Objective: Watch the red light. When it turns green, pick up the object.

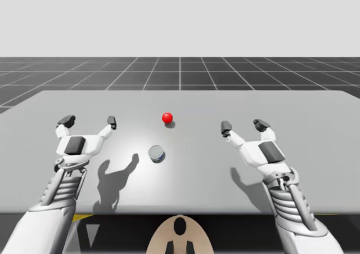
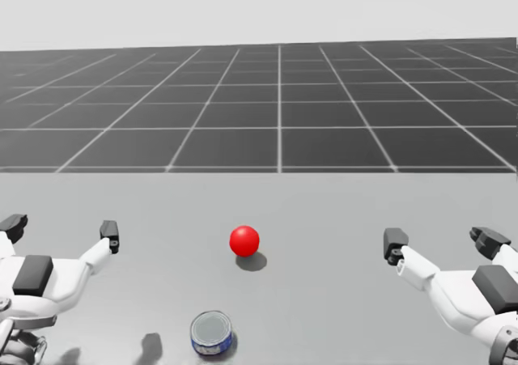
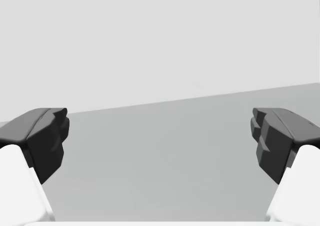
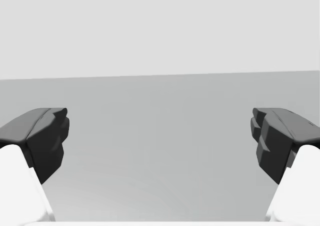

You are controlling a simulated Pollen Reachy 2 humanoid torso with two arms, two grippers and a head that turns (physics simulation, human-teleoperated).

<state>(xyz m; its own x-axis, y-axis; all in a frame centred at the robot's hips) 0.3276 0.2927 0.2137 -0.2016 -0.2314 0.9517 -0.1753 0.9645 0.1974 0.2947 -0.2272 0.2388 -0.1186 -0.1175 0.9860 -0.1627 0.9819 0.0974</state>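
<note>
A red ball-shaped light (image 1: 167, 117) (image 2: 244, 240) rests on the grey table (image 1: 315, 113) near its middle. A short can (image 1: 156, 152) (image 2: 211, 333) with a silver top and a blue band stands upright just in front of it. My left gripper (image 1: 89, 120) (image 2: 60, 227) (image 3: 160, 136) hovers open to the left of the can, nothing between its fingers. My right gripper (image 1: 243, 125) (image 2: 441, 242) (image 4: 160, 136) hovers open to the right, also with nothing in it. Both are well apart from the can.
The grey table (image 2: 324, 300) stretches wide to both sides. Beyond its far edge lies a dark gridded floor (image 1: 180, 71). The arms cast shadows on the table near its front edge (image 1: 115, 181).
</note>
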